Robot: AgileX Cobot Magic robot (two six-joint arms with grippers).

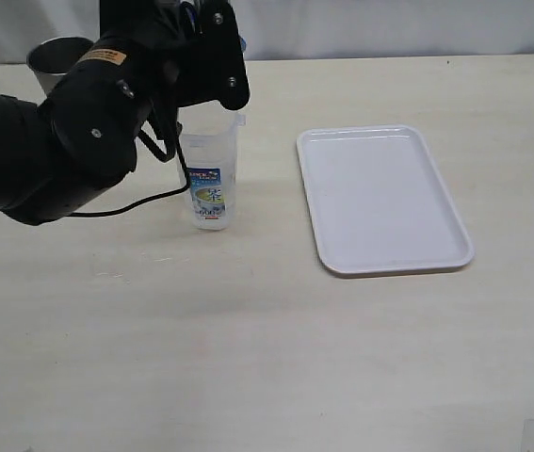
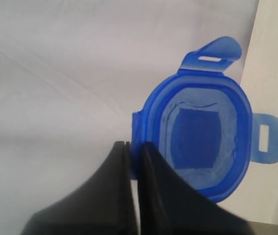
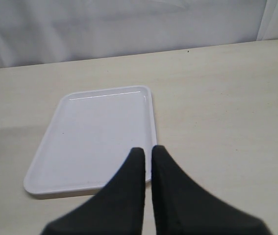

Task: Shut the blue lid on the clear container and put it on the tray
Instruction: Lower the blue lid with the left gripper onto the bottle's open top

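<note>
Blue lid [image 2: 202, 137] hangs in the left end effector [image 2: 133, 146], whose jaws are almost shut and pinch only one thin flap at the lid's rim. Inner face is toward the wrist camera and two other flaps are splayed out. Clear container [image 1: 212, 174] stands upright on the counter [image 1: 248, 358], left of the tray [image 1: 384, 198] and apart from it. The left arm hides its mouth in the exterior view, so I cannot tell how the lid lines up with the mouth. Right end effector [image 3: 146, 149] is shut, empty, and held back away from the tray. Risks: the edge-only grip lets the lid pivot or slip under pressing. A tilted lid could catch a flap on the rim. The tall, unbraced container may tip under an off-centre push. Steel cup [image 1: 57, 58] behind the arm could snag it.
</note>
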